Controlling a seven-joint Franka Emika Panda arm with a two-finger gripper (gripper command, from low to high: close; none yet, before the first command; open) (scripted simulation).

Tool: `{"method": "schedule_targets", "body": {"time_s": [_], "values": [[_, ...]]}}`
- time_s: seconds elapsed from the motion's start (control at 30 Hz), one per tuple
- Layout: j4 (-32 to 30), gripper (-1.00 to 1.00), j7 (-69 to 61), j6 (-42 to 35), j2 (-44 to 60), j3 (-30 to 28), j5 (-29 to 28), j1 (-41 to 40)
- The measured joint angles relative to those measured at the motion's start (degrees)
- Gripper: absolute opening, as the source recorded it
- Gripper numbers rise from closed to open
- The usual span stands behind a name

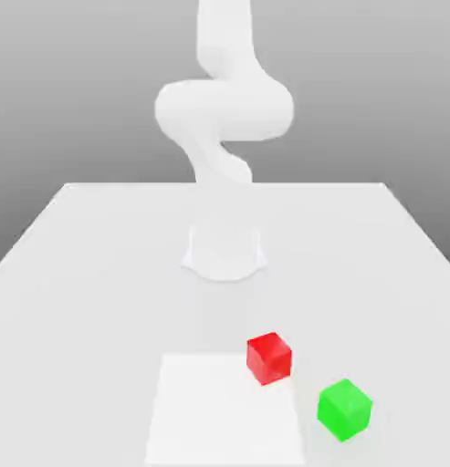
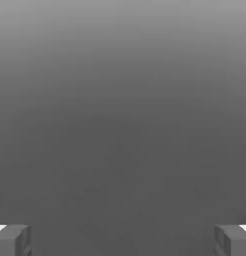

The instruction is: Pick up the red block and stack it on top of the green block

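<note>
The red block (image 1: 269, 358) is a small glossy cube resting on the table, at the far right corner of a paler square patch in the exterior view. The green block (image 1: 344, 409), the same size, sits on the table a short way nearer the camera and toward the exterior view's right, apart from the red one. In the hand view my gripper (image 2: 123, 240) is open: its two grey fingertips (image 2: 12, 239) stand far apart with nothing between them, against a plain grey background. Neither block appears in the hand view.
The white arm (image 1: 224, 109) rises from its round base (image 1: 225, 251) at the middle of the pale table (image 1: 82, 274) and curves upward out of the picture. A brighter square patch (image 1: 219, 415) lies on the table near the front edge.
</note>
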Motion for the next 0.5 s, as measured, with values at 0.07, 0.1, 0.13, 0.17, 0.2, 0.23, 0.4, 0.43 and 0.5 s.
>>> {"method": "schedule_targets", "body": {"time_s": [0.07, 0.1, 0.13, 0.17, 0.2, 0.23, 0.4, 0.43, 0.5], "values": [[-3.37, 0.0, -1.59, 2.79, 3.74, -0.12, 0.16, 1.12], [-5.01, 0.0, -2.36, 4.16, 5.59, -0.16, 0.23, 1.67], [-6.65, 0.0, -3.14, 5.51, 7.42, -0.19, 0.31, 2.21], [-8.28, 0.0, -3.91, 6.86, 9.24, -0.21, 0.39, 2.74], [-9.91, 0.0, -4.68, 8.2, 11.07, -0.22, 0.45, 3.28], [-11.54, 0.0, -5.45, 9.55, 12.9, -0.22, 0.51, 3.81], [-19.98, 0.0, -9.35, 16.48, 22.48, -0.07, 0.69, 6.45], [-21.76, 0.0, -10.17, 17.99, 24.56, 0.02, 0.71, 6.96], [-25.47, 0.0, -11.87, 21.18, 29.04, 0.5, 0.72, 7.77]]}}
